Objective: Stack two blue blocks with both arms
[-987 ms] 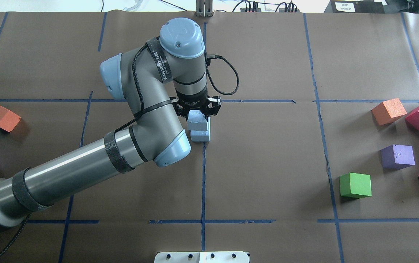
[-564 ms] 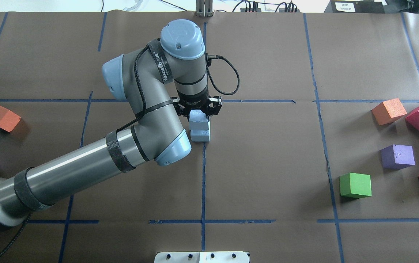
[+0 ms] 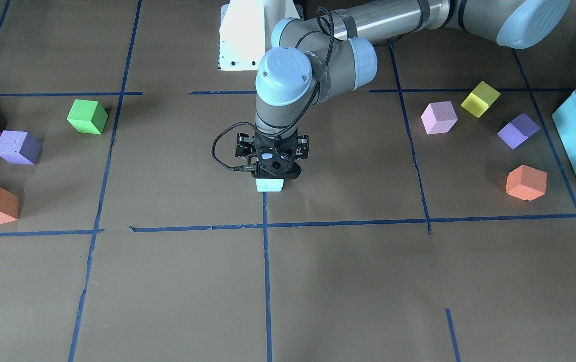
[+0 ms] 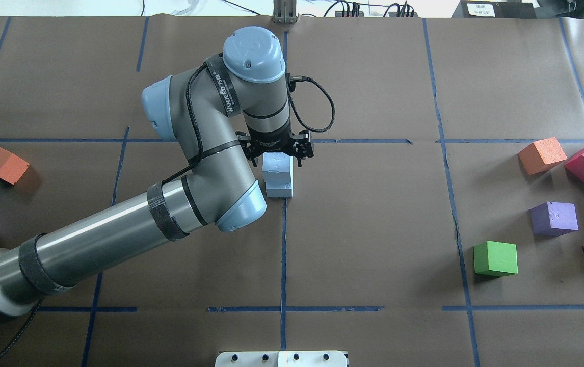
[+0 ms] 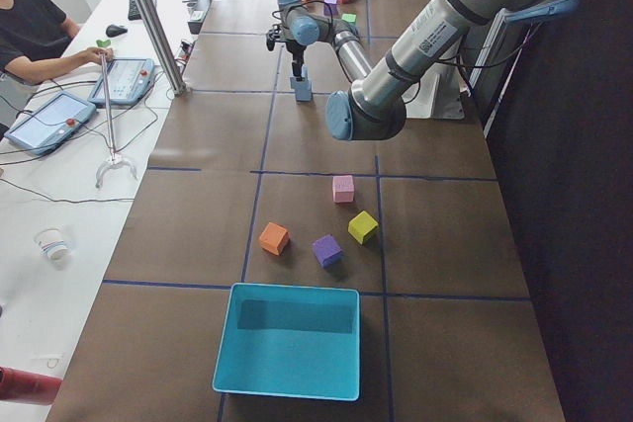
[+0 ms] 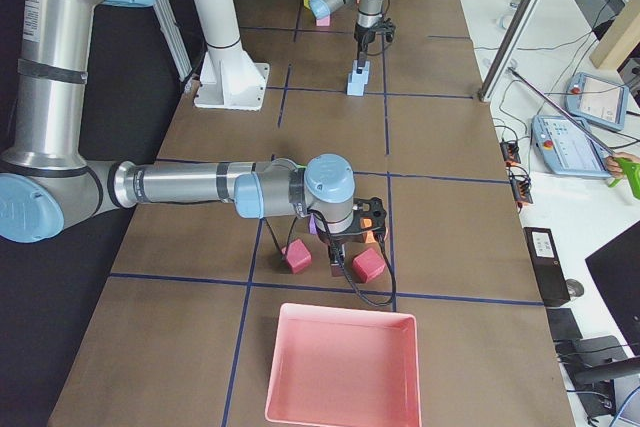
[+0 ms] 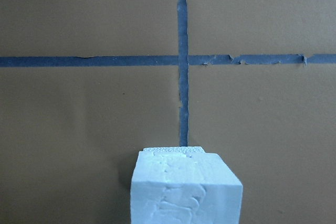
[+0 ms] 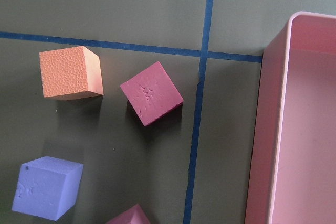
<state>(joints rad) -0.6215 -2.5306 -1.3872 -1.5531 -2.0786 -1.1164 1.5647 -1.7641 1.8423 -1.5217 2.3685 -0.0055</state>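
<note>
At the middle of the tabletop (image 4: 373, 229), the left gripper (image 4: 277, 159) has its fingers spread either side of the upper blue block (image 4: 277, 167), which is stacked on the lower blue block (image 4: 279, 190). Whether the fingers of the right gripper (image 6: 345, 252) are spread or pressed together cannot be told.

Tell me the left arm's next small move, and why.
Probably lift the left gripper straight up: its jaws stand wider than the upper blue block, which already sits on the lower blue block, so a vertical retreat seems least likely to knock the stack.

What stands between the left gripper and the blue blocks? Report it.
Nothing visible does. The left gripper hangs directly over the upper blue block, which sits on the lower blue block, its jaws spread.
</note>
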